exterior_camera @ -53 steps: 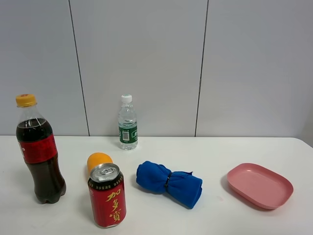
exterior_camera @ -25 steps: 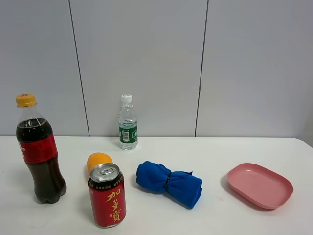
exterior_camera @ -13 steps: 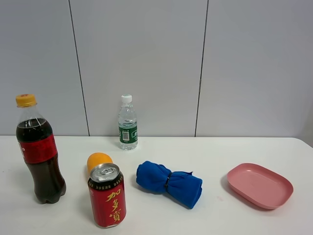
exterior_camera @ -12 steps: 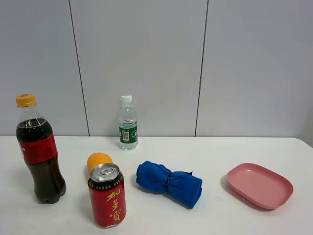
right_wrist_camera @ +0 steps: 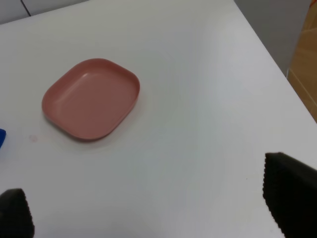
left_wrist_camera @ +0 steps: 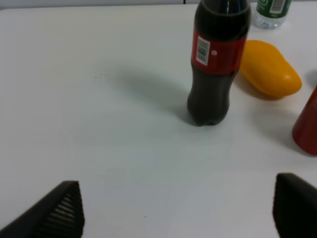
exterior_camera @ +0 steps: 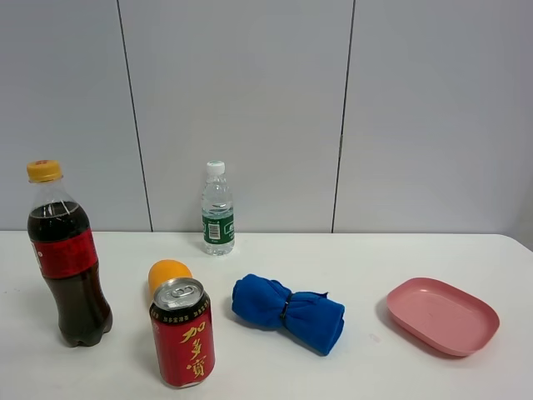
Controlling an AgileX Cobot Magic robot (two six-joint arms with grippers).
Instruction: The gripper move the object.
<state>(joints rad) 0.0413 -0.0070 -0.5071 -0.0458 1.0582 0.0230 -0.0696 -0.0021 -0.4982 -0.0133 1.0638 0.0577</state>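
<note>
The red can [exterior_camera: 182, 332] with gold characters and a silver top stands upright at the front left of the white table [exterior_camera: 366, 367] in the high view. Only its red edge [left_wrist_camera: 307, 125] shows in the left wrist view. My left gripper [left_wrist_camera: 178, 210] is open and empty, its black fingertips [left_wrist_camera: 54, 210] wide apart, well short of the cola bottle [left_wrist_camera: 216, 59]. My right gripper [right_wrist_camera: 148, 210] is open and empty above bare table near the pink plate [right_wrist_camera: 91, 98]. Neither gripper shows in the high view.
A cola bottle [exterior_camera: 67, 258] stands left of the can. An orange-yellow fruit [exterior_camera: 166, 275] lies just behind it. A rolled blue cloth [exterior_camera: 289, 312] lies to its right, a pink plate [exterior_camera: 441, 315] further right. A small water bottle [exterior_camera: 217, 210] stands at the back.
</note>
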